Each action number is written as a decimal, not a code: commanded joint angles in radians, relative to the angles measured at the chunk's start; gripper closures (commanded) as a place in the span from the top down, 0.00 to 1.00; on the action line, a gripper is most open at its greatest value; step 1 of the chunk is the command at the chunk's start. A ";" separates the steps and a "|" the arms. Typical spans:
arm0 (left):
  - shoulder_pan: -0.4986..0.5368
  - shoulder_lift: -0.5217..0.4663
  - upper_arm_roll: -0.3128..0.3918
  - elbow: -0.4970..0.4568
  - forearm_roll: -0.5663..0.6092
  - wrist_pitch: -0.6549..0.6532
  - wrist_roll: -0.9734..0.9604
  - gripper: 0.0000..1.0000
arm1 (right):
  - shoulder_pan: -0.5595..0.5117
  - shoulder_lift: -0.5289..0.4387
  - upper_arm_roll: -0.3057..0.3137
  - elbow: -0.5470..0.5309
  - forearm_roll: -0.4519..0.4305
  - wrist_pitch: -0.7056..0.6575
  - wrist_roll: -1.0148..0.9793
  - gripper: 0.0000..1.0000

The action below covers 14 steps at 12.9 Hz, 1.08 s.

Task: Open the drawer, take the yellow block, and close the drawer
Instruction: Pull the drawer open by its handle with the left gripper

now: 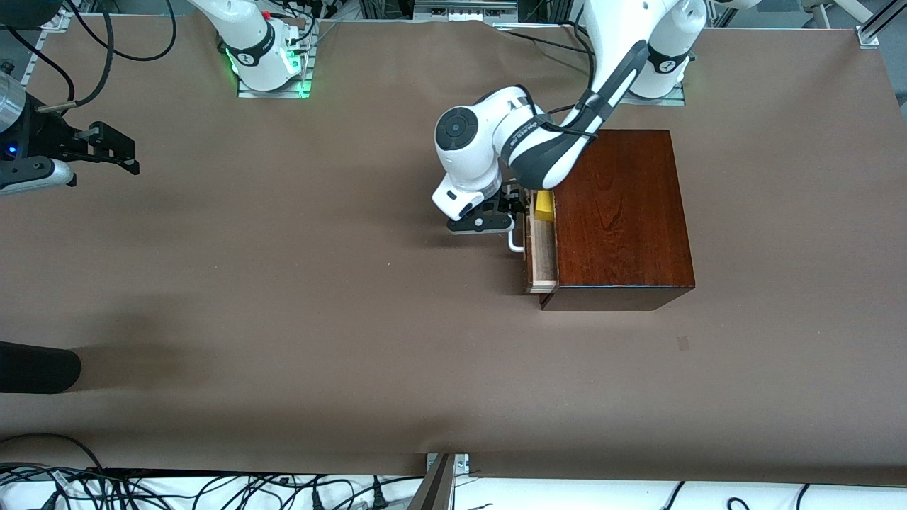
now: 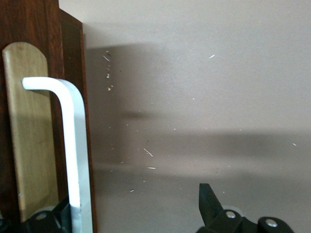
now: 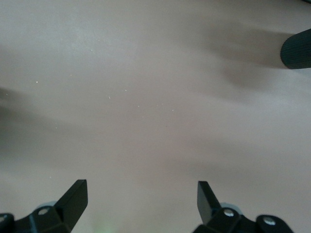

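In the pale wooden drawer (image 1: 542, 258) sits a yellow block (image 1: 544, 205).

You are getting even, fairly bright overhead light across the brown table (image 1: 283, 283), with no harsh glare on the paper cover. The glossy box (image 1: 620, 212) is catching a soft sheen along its top. Broad, soft-edged shadows are lying near the table edge at the right arm's end, and a tighter one is sitting under the left arm's wrist beside the drawer (image 1: 542, 248). Green indicator light is glowing at the right arm's base (image 1: 269, 71). In the left wrist view the white handle (image 2: 75, 160) is looking bright and slightly soft, with dim shadow bands crossing the table. The right wrist view is looking hazy, with smeared shadows.
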 commanded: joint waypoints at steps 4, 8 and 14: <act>-0.066 0.119 -0.008 0.173 -0.006 0.040 -0.038 1.00 | -0.016 0.006 0.010 0.020 0.008 -0.022 0.007 1.00; -0.079 0.126 -0.008 0.182 -0.004 0.043 -0.037 1.00 | -0.016 0.006 0.010 0.020 0.008 -0.022 0.007 1.00; -0.091 0.109 -0.008 0.214 0.039 -0.075 -0.021 1.00 | -0.016 0.006 0.010 0.020 0.008 -0.022 0.009 1.00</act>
